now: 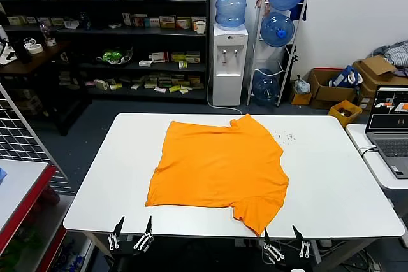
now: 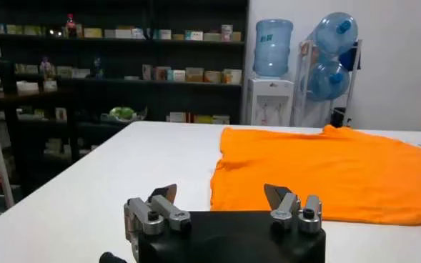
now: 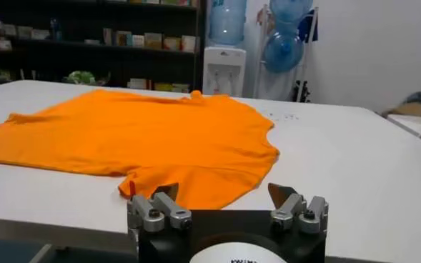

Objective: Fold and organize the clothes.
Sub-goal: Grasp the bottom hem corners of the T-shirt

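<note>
The clothes, one bright orange T-shirt (image 1: 217, 162), lie spread flat on the white table (image 1: 331, 176), plain side up, with one sleeve reaching the front edge. My left gripper (image 1: 134, 229) hovers open at the front edge, left of the shirt's hem. My right gripper (image 1: 282, 234) is open too, just right of the sleeve tip. In the left wrist view the shirt (image 2: 324, 171) lies ahead of the open left gripper (image 2: 221, 194). In the right wrist view the shirt (image 3: 139, 136) spreads before the open right gripper (image 3: 224, 193). Neither gripper touches the fabric.
A second white table with a laptop (image 1: 390, 125) stands at the right. A water dispenser (image 1: 229, 62), spare bottles on a rack (image 1: 280, 23) and dark shelves (image 1: 127, 30) stand behind. Cardboard boxes (image 1: 331, 87) sit at the back right. A red-edged stand (image 1: 19, 195) is on the left.
</note>
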